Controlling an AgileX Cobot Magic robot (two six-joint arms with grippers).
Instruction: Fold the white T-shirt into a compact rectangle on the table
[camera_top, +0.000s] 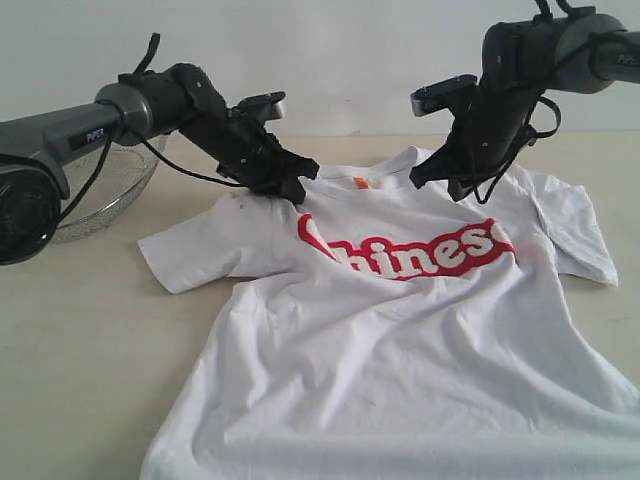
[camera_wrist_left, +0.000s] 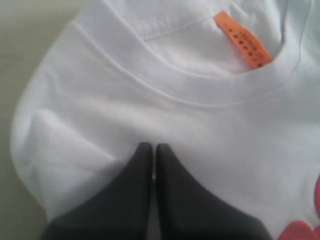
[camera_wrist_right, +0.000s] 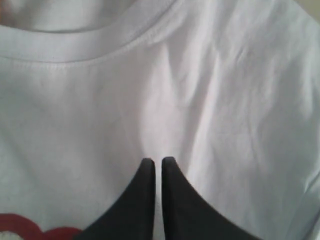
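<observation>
exterior view, white t-shirt lengthwise, collar far

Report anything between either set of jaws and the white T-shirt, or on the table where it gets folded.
Nothing visible does. The left gripper has closed jaws directly on the white T-shirt near its collar; the right gripper has closed jaws above the shirt. The wire basket stands aside on the table, clear of the shirt.
</observation>
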